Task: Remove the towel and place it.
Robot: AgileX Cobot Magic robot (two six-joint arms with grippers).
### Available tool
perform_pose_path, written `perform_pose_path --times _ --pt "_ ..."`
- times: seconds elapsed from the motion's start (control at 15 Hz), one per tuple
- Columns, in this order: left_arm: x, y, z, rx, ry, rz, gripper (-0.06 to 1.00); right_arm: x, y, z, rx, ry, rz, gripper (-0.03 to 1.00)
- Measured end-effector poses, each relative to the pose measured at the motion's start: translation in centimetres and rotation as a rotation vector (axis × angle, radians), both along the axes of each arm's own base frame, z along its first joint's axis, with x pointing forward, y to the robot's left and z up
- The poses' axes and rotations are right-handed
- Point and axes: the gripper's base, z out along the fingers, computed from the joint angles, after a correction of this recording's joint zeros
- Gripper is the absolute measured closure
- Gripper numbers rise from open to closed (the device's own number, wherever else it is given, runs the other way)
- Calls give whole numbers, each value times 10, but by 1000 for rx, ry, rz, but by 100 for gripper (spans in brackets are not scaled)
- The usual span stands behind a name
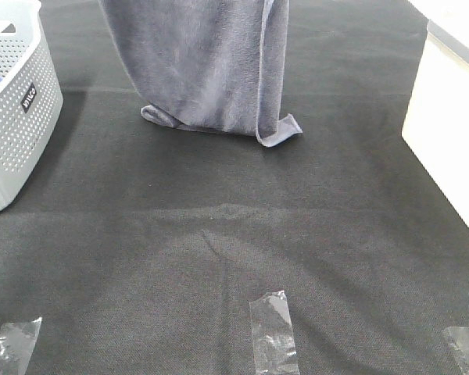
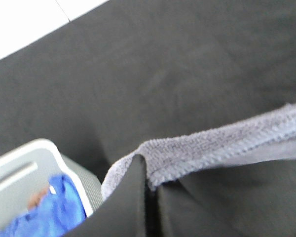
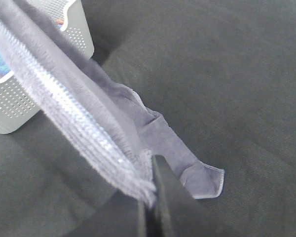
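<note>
The grey-lavender towel (image 1: pixel 199 62) hangs from above at the far middle of the table. Its lower edge drags on the black cloth, with a folded corner (image 1: pixel 280 131) lying flat. Neither gripper shows in the exterior high view. In the left wrist view my left gripper (image 2: pixel 149 185) is shut on a hemmed top corner of the towel (image 2: pixel 212 143). In the right wrist view my right gripper (image 3: pixel 149 197) is shut on the other top edge of the towel (image 3: pixel 69 108), which stretches taut away from it; the trailing end (image 3: pixel 200 180) rests on the cloth below.
A white perforated basket (image 1: pixel 12 109) stands at the left edge and holds blue fabric (image 2: pixel 49 212). A white box (image 1: pixel 449 117) sits at the right edge. A black cloth (image 1: pixel 234 234) covers the table, with clear tape strips (image 1: pixel 273 332) along the near edge.
</note>
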Motion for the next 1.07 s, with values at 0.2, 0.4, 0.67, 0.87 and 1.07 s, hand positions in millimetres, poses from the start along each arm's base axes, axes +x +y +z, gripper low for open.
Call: perform_pose_path --times 0.2,0.4,0.67,0.87,1.07 --pt "-24 6 -7 -5 83 4 94 -11 -1 10 44 9 -1 95" --pt "-53 14 -3 -18 112 11 94 -32 -2 19 100 36 17 95" --pt "-81 18 0 -54 135 -11 94 -62 -11 -11 46 170 44 95" --pt "-86 17 -8 -72 174 -26 94 -73 -15 -18 21 178 68 95" --pt "-98 15 -32 -87 278 -49 94 -98 -24 -33 -34 197 118 95"
